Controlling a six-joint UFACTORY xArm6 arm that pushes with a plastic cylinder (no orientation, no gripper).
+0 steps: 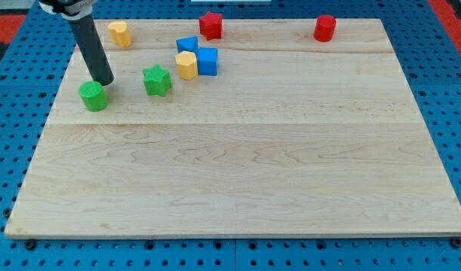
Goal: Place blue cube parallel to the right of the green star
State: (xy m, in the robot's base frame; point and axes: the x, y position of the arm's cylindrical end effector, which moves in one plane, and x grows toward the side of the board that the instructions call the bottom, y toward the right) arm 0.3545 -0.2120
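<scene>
The blue cube [207,61] sits at the view's upper middle, touching a yellow block [186,65] on its left. The green star [157,80] lies lower left of them, apart from the yellow block. My tip [104,81] rests on the board at the view's left, just above and right of a green cylinder [93,95] and left of the green star. The dark rod rises from it toward the view's top left.
A second blue block [187,45] sits just above the yellow block. A yellow cylinder [119,34], a red star [210,25] and a red cylinder [325,28] stand along the wooden board's [245,173] top edge.
</scene>
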